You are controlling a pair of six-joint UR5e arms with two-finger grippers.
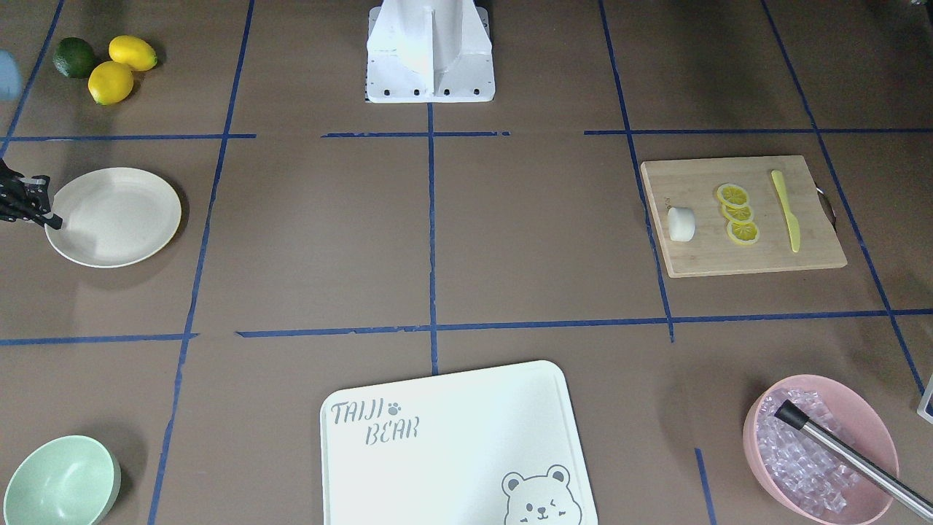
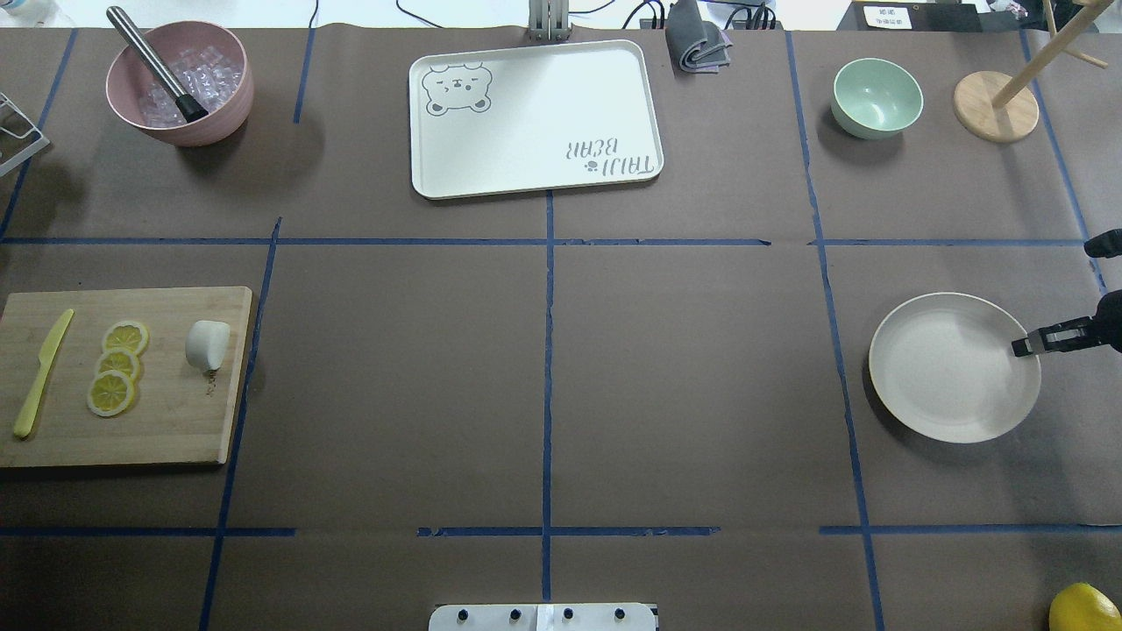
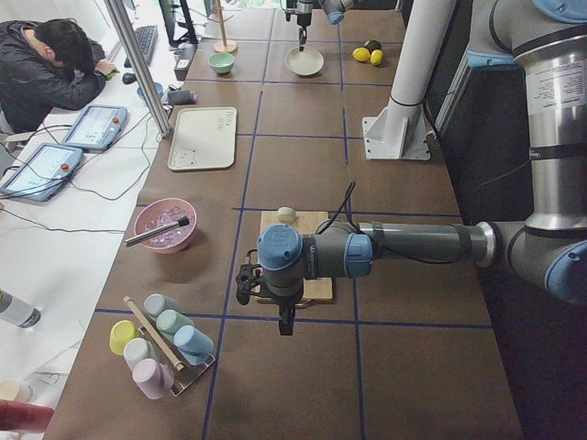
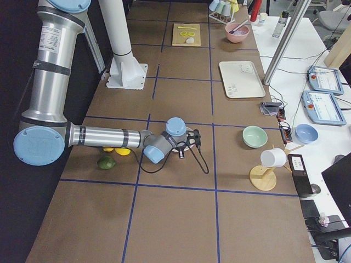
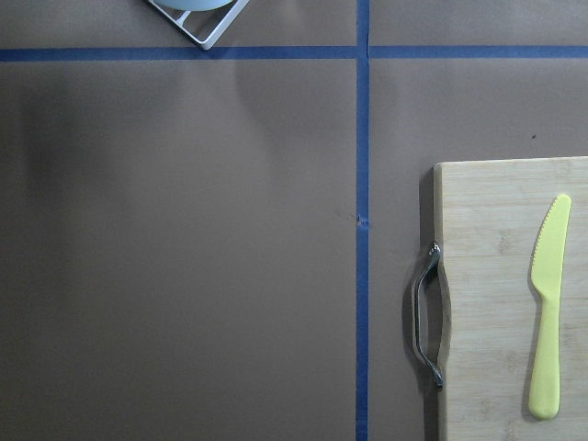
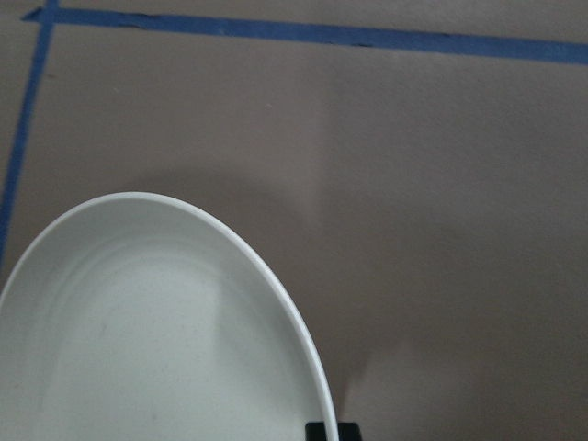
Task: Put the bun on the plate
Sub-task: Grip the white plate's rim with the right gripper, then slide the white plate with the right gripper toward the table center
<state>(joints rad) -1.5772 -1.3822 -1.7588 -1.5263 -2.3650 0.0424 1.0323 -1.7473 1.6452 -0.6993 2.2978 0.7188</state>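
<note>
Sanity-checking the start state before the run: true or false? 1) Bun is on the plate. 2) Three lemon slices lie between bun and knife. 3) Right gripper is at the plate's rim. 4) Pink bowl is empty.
1) Bun is on the plate. False: the bun lies on the wooden board, and the plate holds nothing.
2) Three lemon slices lie between bun and knife. True: the lemon slices sit in a row between the bun and the knife.
3) Right gripper is at the plate's rim. True: the right gripper has its tip at the rim.
4) Pink bowl is empty. False: the pink bowl holds clear cubes and a metal tool.
</note>
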